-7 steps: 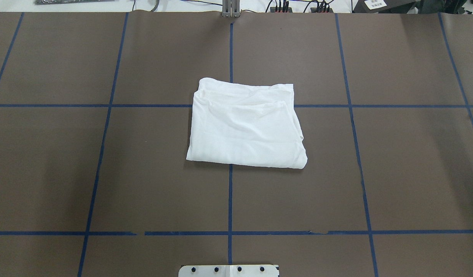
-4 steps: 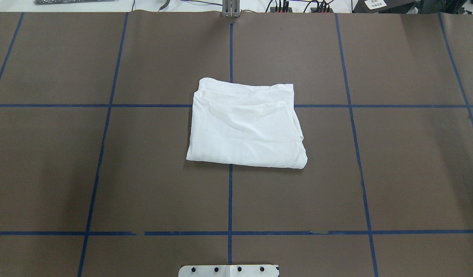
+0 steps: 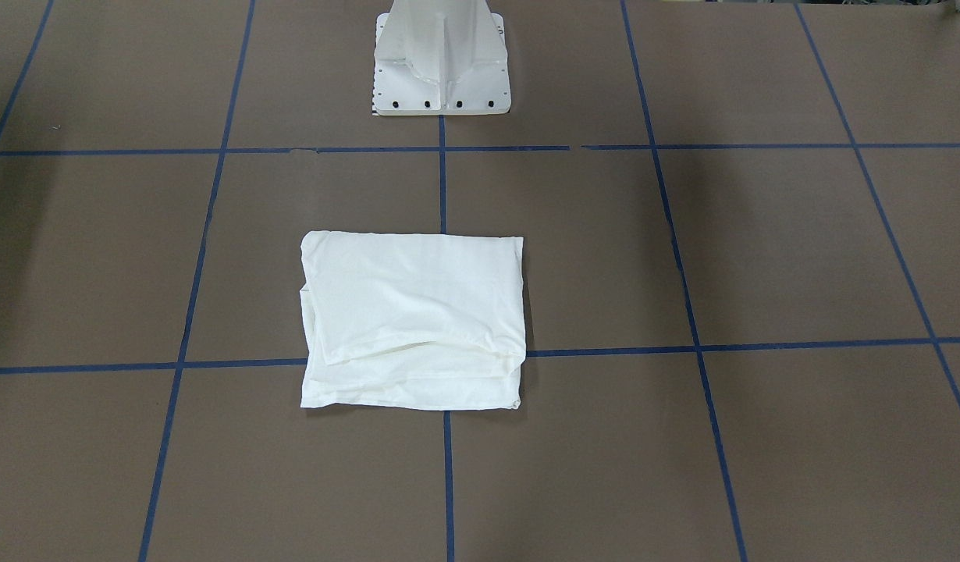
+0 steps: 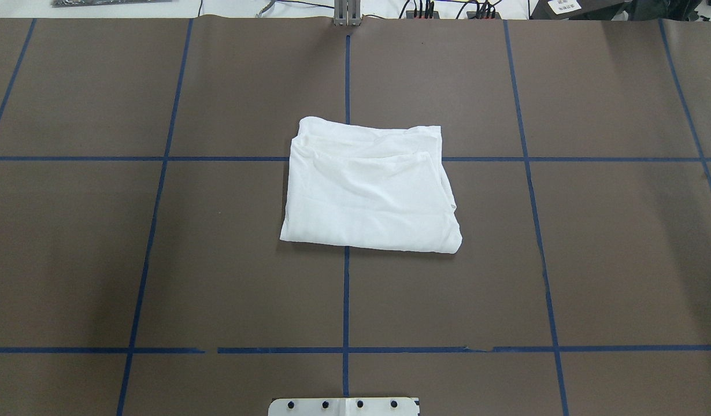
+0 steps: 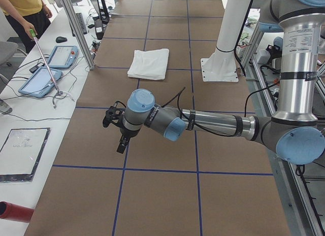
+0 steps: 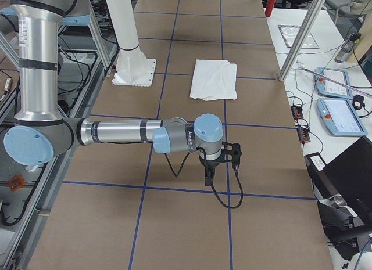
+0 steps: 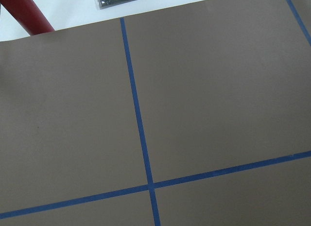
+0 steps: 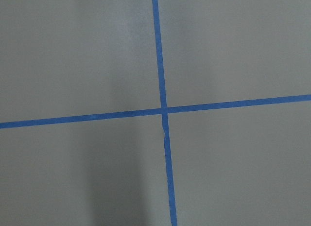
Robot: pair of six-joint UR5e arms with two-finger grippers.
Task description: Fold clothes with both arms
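Folding looks complete, or very nearly so: the large white long-sleeved cotton T-shirt (image 4: pixel 370 188) lies as a compact, roughly square stack of layers in the middle of the brown paper-covered table (image 4: pixel 592 242). It sits across a crossing of the blue tape lines (image 4: pixel 153 214), some way out from the white pedestal base (image 3: pixel 441 58). No sleeve hangs loose, and no collar or printed text shows. The edges are not quite flush; on the side away from the robot a lower layer sticks out beyond the top one, and one near corner bulges slightly.

Both silver-grey jointed arms are well apart from the cloth, stretched low over bare table toward opposite ends. The left gripper (image 5: pixel 120 143) and the right gripper (image 6: pixel 208 178) show only in the side views, so I cannot tell whether either is parted or closed; no cloth hangs from them. The wrist views show only brown surface and tape, apart from a red pole, a white surface and a packaged item at the top of the left one.

At most, I judge, the offset edge could be squared up; otherwise nothing seems left to do
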